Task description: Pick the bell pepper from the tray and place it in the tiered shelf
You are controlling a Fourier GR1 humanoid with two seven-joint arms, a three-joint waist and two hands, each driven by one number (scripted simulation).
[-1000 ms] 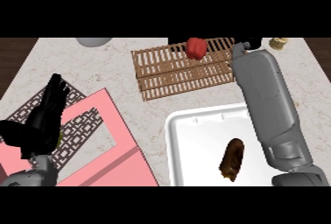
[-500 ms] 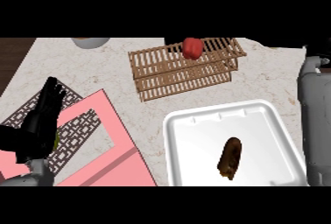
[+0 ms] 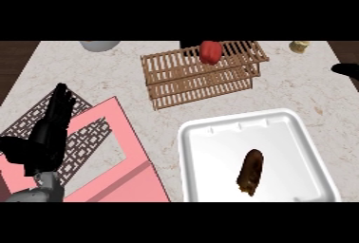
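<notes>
The red bell pepper sits on the top level of the wooden tiered shelf at the back of the counter, with no hand touching it. The white tray lies at the front right. My left hand rests open at the left with its fingers straight and pointing away, far from the shelf. Only a small black part of my right hand shows at the right edge, apart from the shelf.
A brown oblong food item lies in the tray. A pink board on a patterned mat is under my left hand. A grey bowl and a small yellow jar stand at the back edge.
My right arm has pulled away from the shelf to the right and almost out of view. The pepper stays on the shelf. The left hand has hardly moved.
</notes>
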